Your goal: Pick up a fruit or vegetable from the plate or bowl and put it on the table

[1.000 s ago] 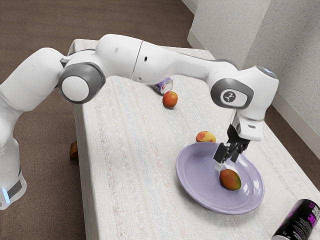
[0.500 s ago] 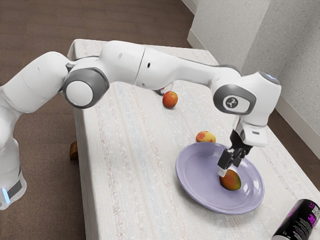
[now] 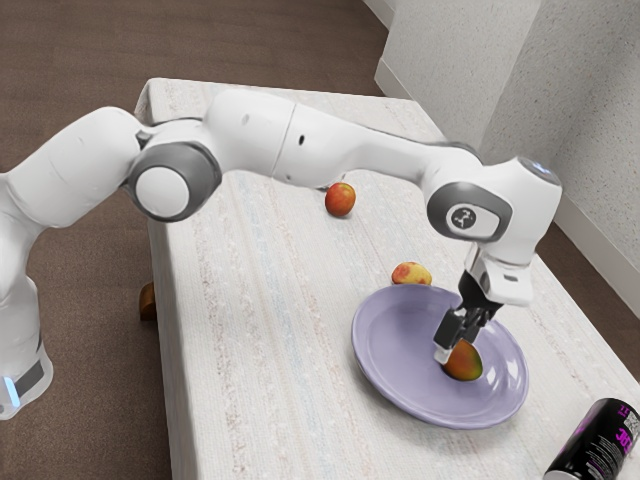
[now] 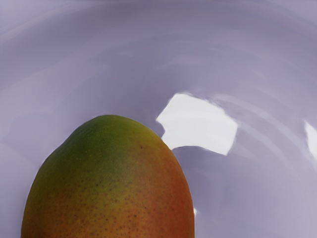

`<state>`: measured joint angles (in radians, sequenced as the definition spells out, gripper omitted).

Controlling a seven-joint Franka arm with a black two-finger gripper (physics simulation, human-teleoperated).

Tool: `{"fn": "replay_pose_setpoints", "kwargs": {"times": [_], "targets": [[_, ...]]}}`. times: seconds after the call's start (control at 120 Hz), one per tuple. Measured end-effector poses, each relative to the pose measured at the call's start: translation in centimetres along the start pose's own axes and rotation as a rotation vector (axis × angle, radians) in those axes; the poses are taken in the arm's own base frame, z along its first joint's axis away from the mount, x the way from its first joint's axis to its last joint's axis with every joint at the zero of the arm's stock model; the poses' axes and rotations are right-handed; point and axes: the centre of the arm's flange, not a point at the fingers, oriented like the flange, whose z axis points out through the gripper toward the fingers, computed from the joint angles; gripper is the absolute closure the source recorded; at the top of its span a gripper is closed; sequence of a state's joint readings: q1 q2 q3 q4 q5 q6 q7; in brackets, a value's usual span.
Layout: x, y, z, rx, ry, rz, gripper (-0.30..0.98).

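Mango [image 3: 464, 364] lies in the plate [image 3: 395, 350], slightly toward the exterior view's right of the plate's middle. Exterior view: gripper [image 3: 457, 345] is low over it, fingers [image 3: 442, 354] apart, one tip just beside the mango on the view's left; the other tip is hard to make out. Jaws read as wide, with no firm two-sided hold visible; contact on the left flank cannot be settled. A yellow-red fruit [image 3: 411, 273] sits beside the plate's far rim, a red one [image 3: 340, 200] farther off on the table [image 3: 270, 330], a black can [image 3: 597, 445] near and to the right. Wrist view: the fruit's rounded, green-to-orange end points out over bare plate, next to a bright patch [image 4: 198, 124] of glare; the body runs back under the hand. Assessment: final lowering and centring before the grasp. Procedure: bring both tips past the widest part of the fruit, stop short of pressing on the plate, then close slowly and evenly across its narrower width. Risk: a high or one-sided pinch would probably let the smooth, curved skin roll or squirt away. After closing, lift straight up to clear the rim; bare cloth left of the plate looks a suitable set-down spot.
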<state>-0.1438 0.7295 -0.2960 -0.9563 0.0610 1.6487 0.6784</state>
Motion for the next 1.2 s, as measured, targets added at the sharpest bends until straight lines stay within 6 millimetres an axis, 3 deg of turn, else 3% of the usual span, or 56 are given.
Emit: {"fn": "replay_pose_setpoints", "kwargs": {"times": [0.317, 0.717, 0.775, 0.9, 1.05, 1.133, 1.2], "targets": [[0.0, -0.7, 0.2, 0.018, 0.013, -0.01, 0.0], [0.1, -1.1, 1.9, 0.004, 0.004, -0.016, 0.0], [0.2, -1.0, 2.2, 0.002, 0.003, -0.017, 0.04], [0.1, -1.2, 2.3, 0.001, 0.006, -0.022, 0.27], [0.2, -1.3, 2.2, 0.006, 0.01, -0.026, 0.31], [0.3, -1.0, 0.2, 0.036, 0.029, -0.021, 0.33], [-0.1, 0.6, -4.9, 0.118, 0.045, -0.002, 0.35]]}}
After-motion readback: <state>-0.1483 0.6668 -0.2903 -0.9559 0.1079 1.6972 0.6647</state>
